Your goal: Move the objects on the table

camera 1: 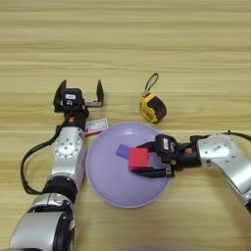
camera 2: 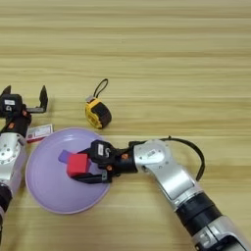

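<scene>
A round lavender plate [camera 1: 110, 184] lies on the light-wood table [camera 1: 147, 44]. Over its middle my right gripper [camera 1: 143, 159] reaches in from the right and is shut on a small red cube [camera 1: 138, 158]. A flat purple block [camera 1: 122, 151] lies on the plate just left of the cube, partly hidden by it. A white card with a red label [camera 1: 96, 126] rests on the table at the plate's upper left edge. My left gripper [camera 1: 80, 92] stands open just beyond the card, with nothing between its fingers.
A yellow and black tape measure [camera 1: 153, 108] with a black wrist loop lies on the table just beyond the plate's upper right rim. A black cable loops beside my left arm [camera 1: 24, 166].
</scene>
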